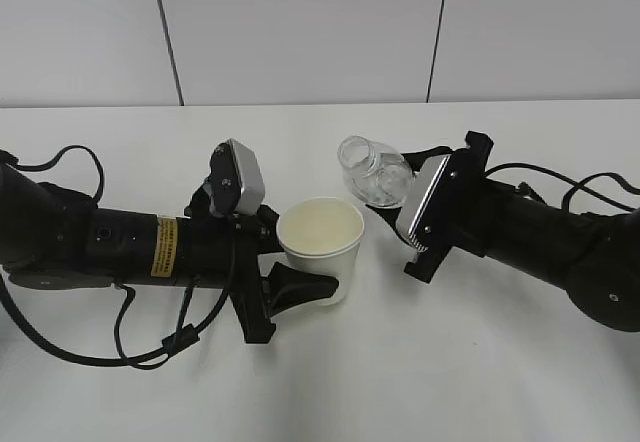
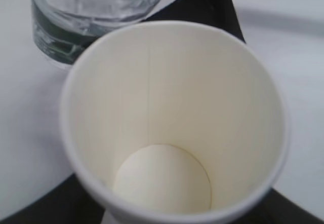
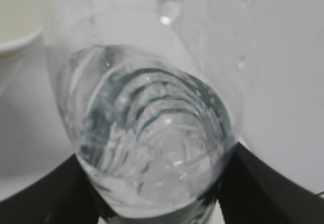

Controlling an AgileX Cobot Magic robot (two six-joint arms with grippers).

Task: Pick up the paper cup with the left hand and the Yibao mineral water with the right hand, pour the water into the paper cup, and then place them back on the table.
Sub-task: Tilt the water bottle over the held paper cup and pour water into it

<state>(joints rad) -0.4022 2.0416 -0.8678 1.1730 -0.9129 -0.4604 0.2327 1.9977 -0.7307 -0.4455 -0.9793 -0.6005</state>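
Both pincers seemingly grip: left [image 1: 300,267] cup [image 1: 320,247], right [image 1: 400,212] bottle [image 1: 372,172].

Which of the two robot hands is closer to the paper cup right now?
Left. The left hand is gripping the paper cup, its fingers on either side. The right hand is beside the cup, holding the water bottle just off its rim.

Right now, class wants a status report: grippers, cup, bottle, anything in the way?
Left gripper shut on paper cup, cup looks empty. Right gripper shut on water bottle, tilted. Nothing between them.
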